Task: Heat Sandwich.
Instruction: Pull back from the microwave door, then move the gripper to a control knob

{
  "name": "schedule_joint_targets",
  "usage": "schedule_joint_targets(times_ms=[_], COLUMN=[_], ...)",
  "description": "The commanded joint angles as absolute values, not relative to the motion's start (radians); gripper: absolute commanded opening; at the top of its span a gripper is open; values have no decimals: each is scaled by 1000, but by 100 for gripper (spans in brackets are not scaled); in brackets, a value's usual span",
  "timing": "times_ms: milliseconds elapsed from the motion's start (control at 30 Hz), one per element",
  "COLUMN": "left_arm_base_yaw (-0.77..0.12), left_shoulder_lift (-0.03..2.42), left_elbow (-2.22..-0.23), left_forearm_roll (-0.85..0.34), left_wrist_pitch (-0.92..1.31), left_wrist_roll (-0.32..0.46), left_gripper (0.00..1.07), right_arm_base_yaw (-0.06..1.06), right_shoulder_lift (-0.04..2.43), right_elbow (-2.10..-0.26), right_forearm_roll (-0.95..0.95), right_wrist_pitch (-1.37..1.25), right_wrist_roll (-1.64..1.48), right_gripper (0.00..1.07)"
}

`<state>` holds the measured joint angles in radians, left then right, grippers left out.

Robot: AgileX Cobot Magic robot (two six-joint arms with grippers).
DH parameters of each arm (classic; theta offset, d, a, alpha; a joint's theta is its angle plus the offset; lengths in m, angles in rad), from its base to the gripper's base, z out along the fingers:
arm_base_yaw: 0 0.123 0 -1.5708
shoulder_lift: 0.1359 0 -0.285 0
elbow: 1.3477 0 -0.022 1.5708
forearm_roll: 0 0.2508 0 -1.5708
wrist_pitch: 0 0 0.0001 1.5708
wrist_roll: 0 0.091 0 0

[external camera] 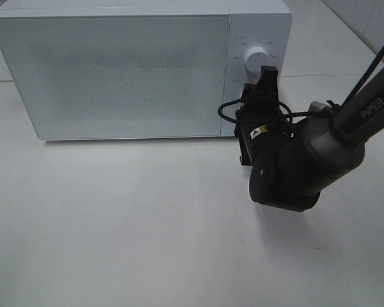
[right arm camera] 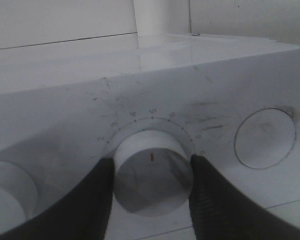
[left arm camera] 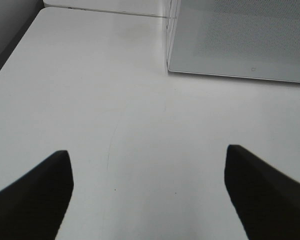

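Nearest the high camera stands the bulky black right arm [external camera: 288,169], marked PIPER, reaching in from the right edge toward the oven's controls.

The plain white worktop [external camera: 115,230] carries one appliance: a white box-shaped microwave oven [external camera: 115,70] at the rear. Its door is shut, and its frosted grey window shows nothing of the interior. Position of the sandwich: cannot be told, as no view shows it.

On the left arm, the left claw [left arm camera: 147,160] hovers over bare worktop near the oven's front left corner. Its two black fingers [left arm camera: 37,195] are spread wide with nothing between them.

On the right arm, the right claw [right arm camera: 151,165] meets the control panel [right arm camera: 215,95] head-on and is closed on the round white plastic lower dial [right arm camera: 152,187], with one black finger [right arm camera: 215,205] against each side. This dial bears a short red index line and is ringed by a printed number scale.

The round white upper dial [external camera: 257,59] sits just beside the right claw. The round flush button [right arm camera: 265,137], smudged grey, lies on the other side of the gripped dial.
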<state>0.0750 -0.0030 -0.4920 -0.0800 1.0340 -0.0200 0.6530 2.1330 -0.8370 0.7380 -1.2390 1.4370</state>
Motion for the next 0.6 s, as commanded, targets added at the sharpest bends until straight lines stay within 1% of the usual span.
schedule_joint_targets(times_ms=[33,267,433,500,533,567,600], left_arm_base_yaw=[77,77,77,77,77,77,77], left_shoulder_lift=[-27,-27,-27,-27,-27,-27,-27], left_elbow=[-490,-490,-490,-490,-490,-490,-490], left_forearm_roll=[-87,-87,-87,-87,-87,-87,-87], left_wrist_pitch=[1033,1033,1033,1033,1033,1033,1033], left_wrist_roll=[-19,-19,-19,-19,-19,-19,-19], left_gripper=[76,76,76,76,76,76,76], right_arm_base_yaw=[651,651,651,651,651,651,651], right_shoulder_lift=[2130,2130,2130,2130,2130,2130,2130], right_elbow=[-848,-848,-847,-847,-847,-847,-847], right_forearm_roll=[717,717,724,724,724,724,724], right_wrist_pitch=[-1356,-1356,-1356,-1356,-1356,-1356,-1356], right_wrist_roll=[1486,1464,1392,1370,1366,1366,1366], right_gripper=[0,0,1,5,11,11,16])
